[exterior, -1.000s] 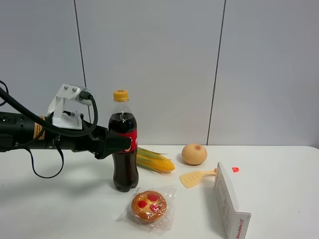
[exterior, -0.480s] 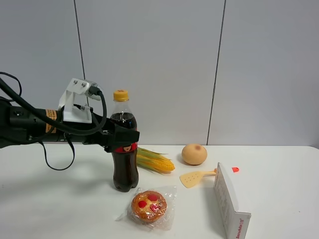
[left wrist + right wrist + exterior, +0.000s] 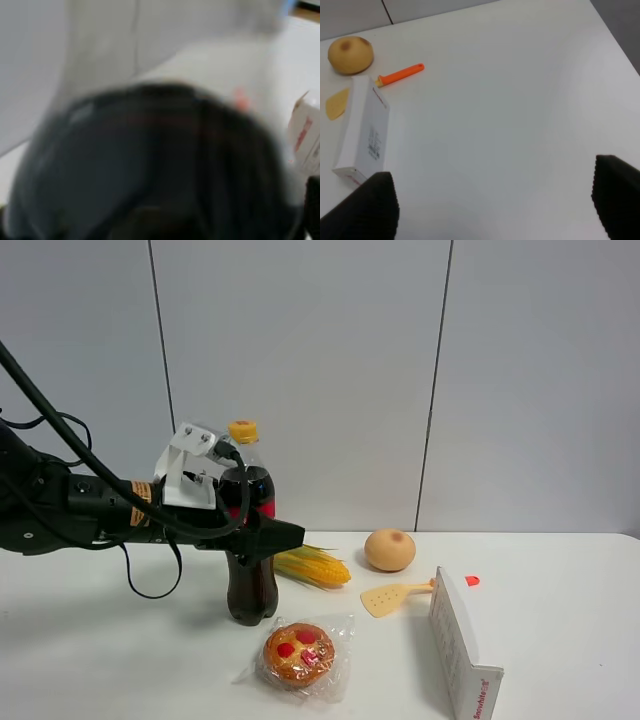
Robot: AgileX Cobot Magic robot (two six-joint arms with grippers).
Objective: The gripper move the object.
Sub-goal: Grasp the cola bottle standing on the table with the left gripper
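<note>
While the bottle (image 3: pixel 250 595) is standing upright on the tabletop (image 3: pixel 120 650), the left gripper (image 3: pixel 272 536) is straddling its middle, one jaw crossing in front; it is open, not squeezing. Just past its tip, corn (image 3: pixel 312 565) is lying. The right gripper (image 3: pixel 492 200) is hanging with jaws spread wide.

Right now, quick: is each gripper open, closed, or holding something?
Left gripper: set around the cola bottle; open, not clamped.
Right gripper: open, holding nothing.
</note>
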